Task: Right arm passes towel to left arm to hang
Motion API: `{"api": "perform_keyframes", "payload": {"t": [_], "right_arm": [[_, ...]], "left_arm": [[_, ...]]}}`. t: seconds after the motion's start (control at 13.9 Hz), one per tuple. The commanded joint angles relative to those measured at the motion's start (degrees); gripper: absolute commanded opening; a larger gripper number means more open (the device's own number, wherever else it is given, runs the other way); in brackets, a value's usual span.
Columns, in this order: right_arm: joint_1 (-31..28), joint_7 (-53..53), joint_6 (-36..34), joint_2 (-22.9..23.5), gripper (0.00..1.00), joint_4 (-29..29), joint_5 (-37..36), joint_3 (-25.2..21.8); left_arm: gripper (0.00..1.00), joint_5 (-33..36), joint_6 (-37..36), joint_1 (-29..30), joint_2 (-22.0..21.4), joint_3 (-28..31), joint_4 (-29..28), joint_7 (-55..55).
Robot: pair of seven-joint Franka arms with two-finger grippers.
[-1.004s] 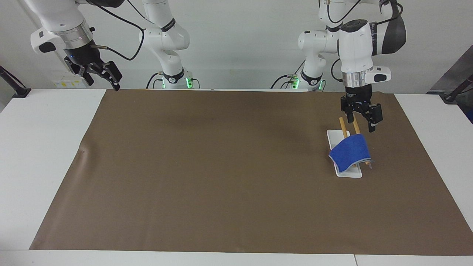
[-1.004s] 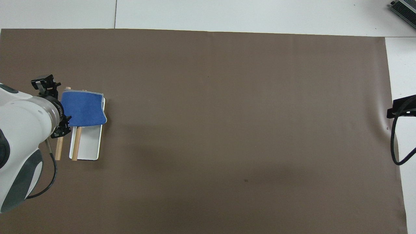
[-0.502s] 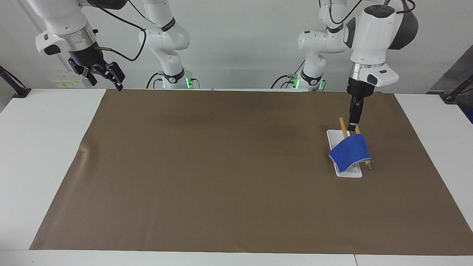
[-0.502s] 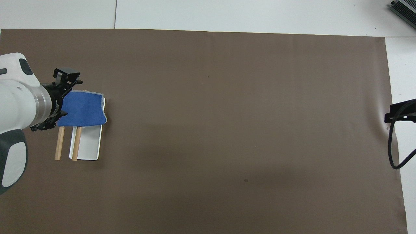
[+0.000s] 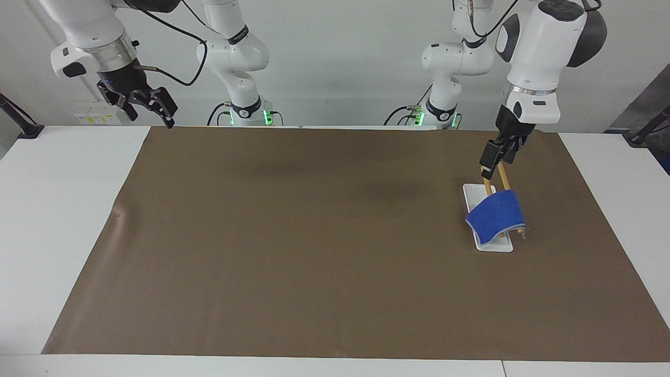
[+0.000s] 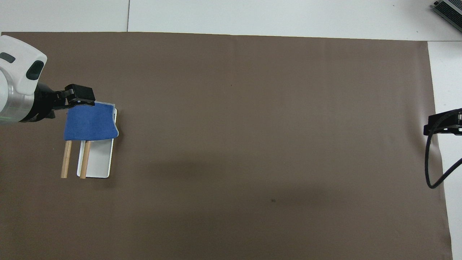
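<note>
- We find the blue towel (image 5: 495, 216) draped over the two wooden rods (image 5: 503, 177) of the white rack (image 5: 493, 246), toward the left arm's end of the brown mat (image 5: 314, 235).
- We see the left gripper (image 5: 497, 152) raised over the towel, clear of it, jaws wide and empty.
- We see the right gripper (image 5: 149, 107) waiting in the air over the table edge at the right arm's end, jaws wide, holding nothing.
</note>
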Motion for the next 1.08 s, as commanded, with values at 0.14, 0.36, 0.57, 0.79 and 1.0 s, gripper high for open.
{"api": "perform_keyframes", "payload": {"t": [0.14,0.36,0.57,0.79,1.0], "right_arm": [[0.05,0.79,1.11,-1.45,1.00,-1.91,-0.44,0.61],[-0.56,0.96,1.29,-1.45,1.00,-1.82,2.28,0.52],[-0.65,0.52,1.02,-1.45,1.00,-1.82,2.29,0.52],[-0.56,0.52,0.94,-3.12,1.00,-1.64,2.29,0.52],[-0.30,-0.09,1.55,-3.91,1.00,-1.47,2.11,0.61]], "left_arm": [[1.00,0.30,-13.39,0.52,5.46,1.67,11.81,18.46],[1.00,1.10,-16.67,0.87,5.56,2.11,14.12,20.68],[1.00,0.84,-18.25,2.62,2.75,1.85,12.29,24.56],[1.00,0.66,-17.29,2.62,1.78,1.85,10.35,25.00],[1.00,0.57,-15.97,2.62,1.08,1.85,8.85,25.09]]}}
